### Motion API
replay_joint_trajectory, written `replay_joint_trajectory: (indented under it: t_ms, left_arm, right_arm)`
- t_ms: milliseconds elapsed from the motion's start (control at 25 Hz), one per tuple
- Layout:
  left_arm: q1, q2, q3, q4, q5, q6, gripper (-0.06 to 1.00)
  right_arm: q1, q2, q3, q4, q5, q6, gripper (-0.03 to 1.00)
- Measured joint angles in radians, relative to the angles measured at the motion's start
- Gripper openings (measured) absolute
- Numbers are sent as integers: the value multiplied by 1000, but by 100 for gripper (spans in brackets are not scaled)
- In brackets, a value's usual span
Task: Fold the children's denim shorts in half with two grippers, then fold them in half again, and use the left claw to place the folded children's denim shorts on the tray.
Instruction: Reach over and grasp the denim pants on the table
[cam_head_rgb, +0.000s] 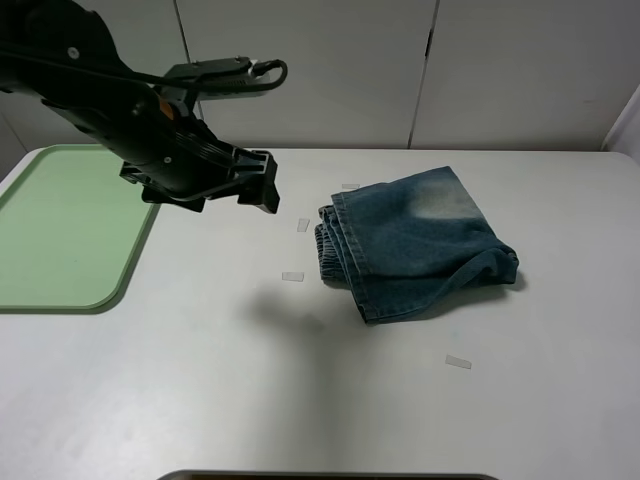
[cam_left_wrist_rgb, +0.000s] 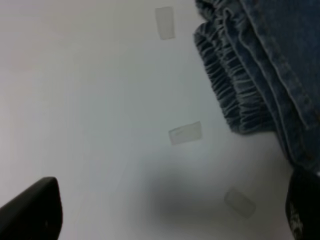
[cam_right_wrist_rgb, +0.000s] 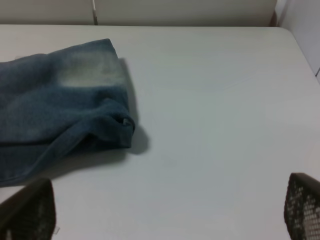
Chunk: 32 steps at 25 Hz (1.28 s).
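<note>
The children's denim shorts (cam_head_rgb: 415, 245) are coarse woven blue cloth, faded pale in one patch; their waistband (cam_left_wrist_rgb: 235, 85) is gathered into fine ribs; the table (cam_head_rgb: 300, 400) is smooth, matt white; the tray (cam_head_rgb: 60, 230) looks like smooth pale-green plastic; the left claw (cam_head_rgb: 262, 183) is matt black; the right gripper (cam_right_wrist_rgb: 170, 212) has rough, cross-hatched pads (cam_right_wrist_rgb: 304, 206).

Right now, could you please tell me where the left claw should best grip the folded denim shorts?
Probably the gathered waistband edge of the shorts, approached from the tray side: the folded layers stack there, facing the open left claw.
</note>
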Motion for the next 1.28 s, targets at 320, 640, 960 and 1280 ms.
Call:
replay_joint_trajectory:
  t_ms: [320, 640, 960, 1280]
  left_arm:
    - [-61, 119, -70, -31, -43, -1, 87]
    - [-130, 202, -125, -52, -50, -2, 87]
    - [-135, 276, -165, -70, -67, -2, 87]
    - [-135, 385, -236, -96, -116, -3, 98]
  right_arm:
    - [0, 0, 0, 0, 0, 0, 69]
    - [0, 0, 0, 3, 0, 0, 69]
    - [0, 0, 0, 7, 0, 0, 69]
    - [0, 0, 0, 8, 0, 0, 69]
